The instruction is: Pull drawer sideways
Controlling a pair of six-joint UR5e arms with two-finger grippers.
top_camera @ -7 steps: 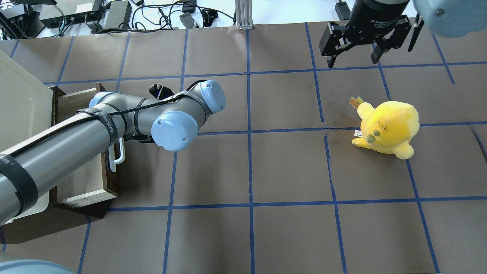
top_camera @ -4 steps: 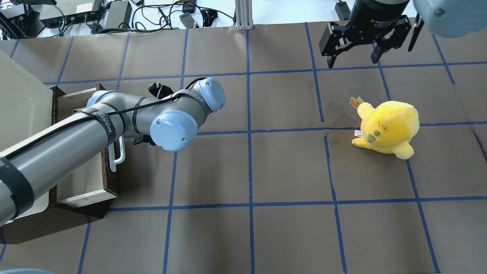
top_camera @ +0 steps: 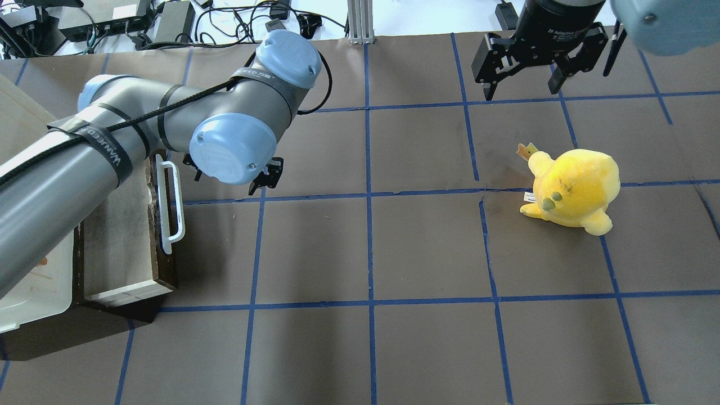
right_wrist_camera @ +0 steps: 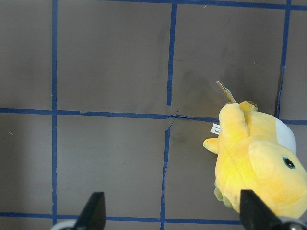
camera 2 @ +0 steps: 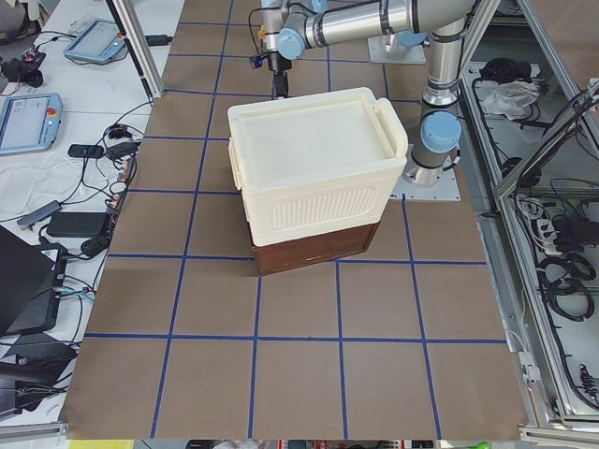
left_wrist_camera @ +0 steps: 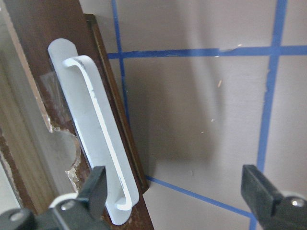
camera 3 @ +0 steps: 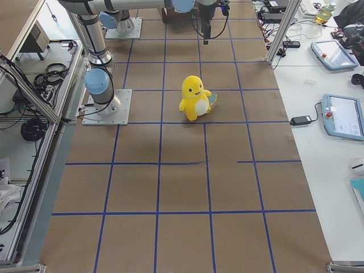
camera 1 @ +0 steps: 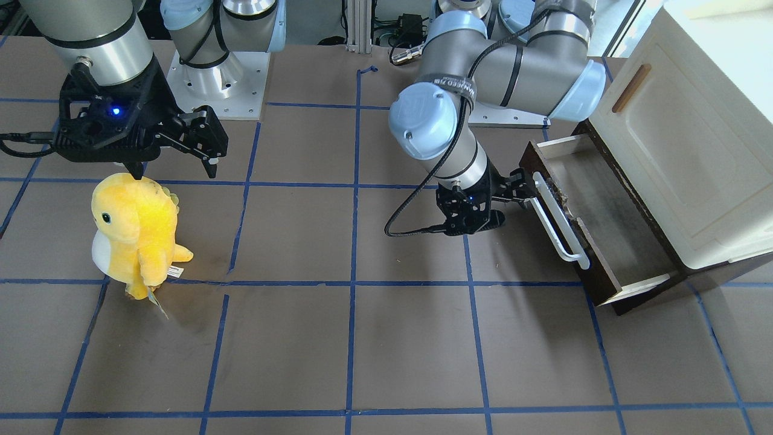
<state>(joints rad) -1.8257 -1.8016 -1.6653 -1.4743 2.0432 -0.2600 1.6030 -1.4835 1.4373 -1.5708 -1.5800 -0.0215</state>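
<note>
The dark brown drawer (top_camera: 121, 225) stands pulled out of the cream cabinet (camera 1: 682, 151), its brownish inside showing (camera 1: 604, 223). Its long white bar handle (top_camera: 169, 208) runs along the front, and also shows in the front view (camera 1: 558, 223) and the left wrist view (left_wrist_camera: 96, 139). My left gripper (camera 1: 507, 204) is open and empty, just off the handle's end on the table side; in the left wrist view (left_wrist_camera: 177, 191) its fingers stand wide apart with the handle beside one finger. My right gripper (top_camera: 522, 90) is open and empty, hanging above the table at the far right.
A yellow plush toy (top_camera: 571, 188) stands on the right half of the table, below my right gripper (camera 1: 175, 169). The cabinet's door has a small wooden handle (camera 1: 631, 87). Cables and power boxes (top_camera: 169, 19) lie past the far table edge.
My left arm has swung toward the far side of the table and the gripper has come off the white handle. The drawer has stayed pulled out. The right arm has not moved.
</note>
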